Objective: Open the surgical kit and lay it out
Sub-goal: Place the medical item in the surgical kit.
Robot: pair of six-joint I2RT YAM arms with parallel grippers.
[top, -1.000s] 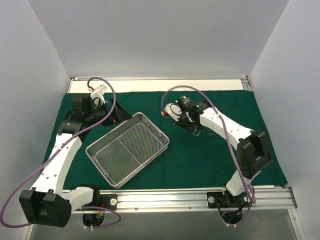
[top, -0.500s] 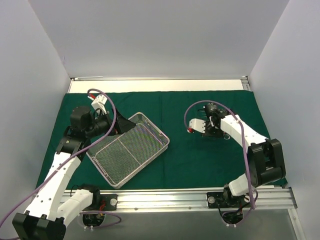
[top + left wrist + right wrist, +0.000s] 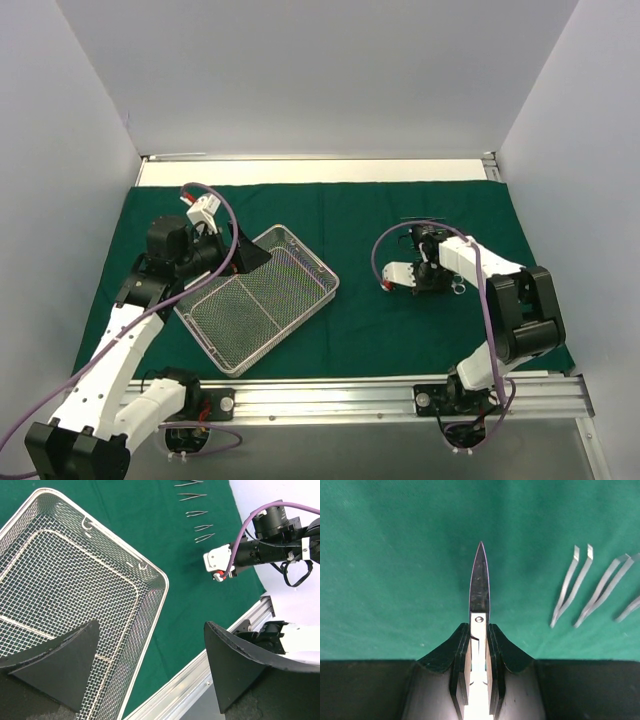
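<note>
The dark green drape [image 3: 380,330] lies spread flat on the table. The silver wire-mesh tray [image 3: 290,262] sits on it left of centre and looks empty. My left gripper [image 3: 255,258] is open and empty over the tray's far left corner; in the left wrist view its jaws [image 3: 150,630] stand wide apart above the tray [image 3: 75,575]. My right gripper [image 3: 428,280] is low over the drape on the right. It is shut on steel scissors [image 3: 480,585], whose closed blades point out past the gripper [image 3: 479,627]. Several forceps [image 3: 570,587] lie on the drape beside them.
A row of forceps [image 3: 197,514] lies on the drape beyond the tray. The right arm and its white camera block [image 3: 217,562] show in the left wrist view. The aluminium rail [image 3: 400,395] runs along the near edge. White walls close in three sides.
My right gripper has swung from near the tray back to the right and down over the drape, holding the scissors. My left gripper has shifted slightly right over the tray's corner.
</note>
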